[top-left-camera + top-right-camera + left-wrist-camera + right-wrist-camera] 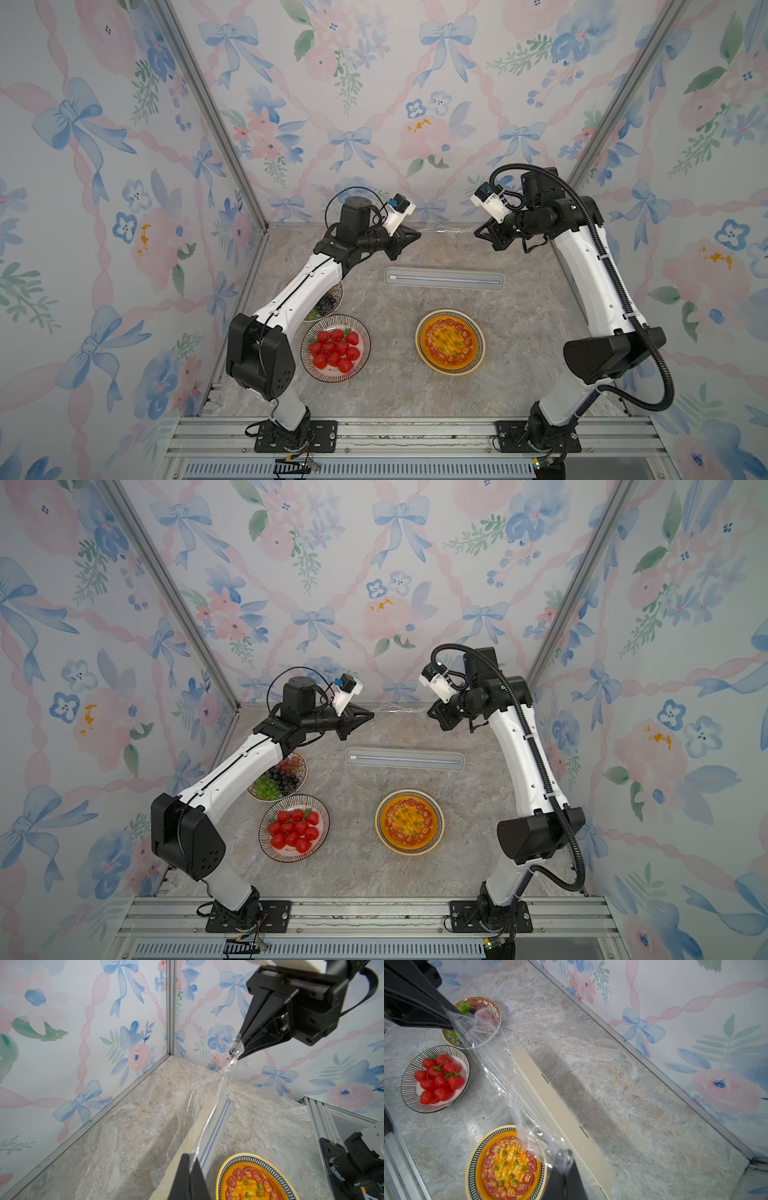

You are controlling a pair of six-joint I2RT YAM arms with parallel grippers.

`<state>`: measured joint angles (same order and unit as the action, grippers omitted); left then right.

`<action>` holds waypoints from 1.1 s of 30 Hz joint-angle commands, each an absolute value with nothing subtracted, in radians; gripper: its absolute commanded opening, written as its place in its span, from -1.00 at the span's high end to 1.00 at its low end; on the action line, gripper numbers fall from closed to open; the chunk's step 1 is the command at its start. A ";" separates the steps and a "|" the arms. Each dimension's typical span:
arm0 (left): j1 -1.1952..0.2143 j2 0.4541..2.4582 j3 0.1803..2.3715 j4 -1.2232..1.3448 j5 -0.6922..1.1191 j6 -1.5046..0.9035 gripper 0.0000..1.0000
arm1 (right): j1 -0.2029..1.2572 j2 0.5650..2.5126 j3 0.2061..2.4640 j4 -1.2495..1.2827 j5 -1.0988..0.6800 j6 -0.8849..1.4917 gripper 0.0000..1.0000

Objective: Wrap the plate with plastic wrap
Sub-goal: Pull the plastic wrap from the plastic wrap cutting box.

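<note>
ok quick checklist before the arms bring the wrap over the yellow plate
1. The left gripper shut on the plastic wrap: ok.
2. The right gripper shut on the other end: ok.
3. Film stretched between them, held off the table: ok.
4. Film cut free of the cream box: ok.
5. Film above the yellow plate: not ok; it hangs beyond the box, and the plate sits on the near side.
6. Neighbouring strawberry plate apart from the yellow plate: ok.

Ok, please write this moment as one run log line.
left gripper: shut on plastic wrap | right gripper: shut on plastic wrap | plastic wrap: stretched between both, off the table | yellow plate: uncovered
</note>
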<state>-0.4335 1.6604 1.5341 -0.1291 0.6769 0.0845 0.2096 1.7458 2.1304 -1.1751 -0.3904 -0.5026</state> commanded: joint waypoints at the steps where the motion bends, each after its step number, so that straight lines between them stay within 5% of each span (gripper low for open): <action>1: -0.436 1.611 1.541 -0.110 0.662 0.071 1.00 | 0.215 1.703 2.166 -1.172 -0.358 -0.510 1.00; 33: -0.461 1.558 1.549 -0.112 0.638 0.068 1.00 | 0.255 1.620 2.148 -1.133 -0.255 -0.483 1.00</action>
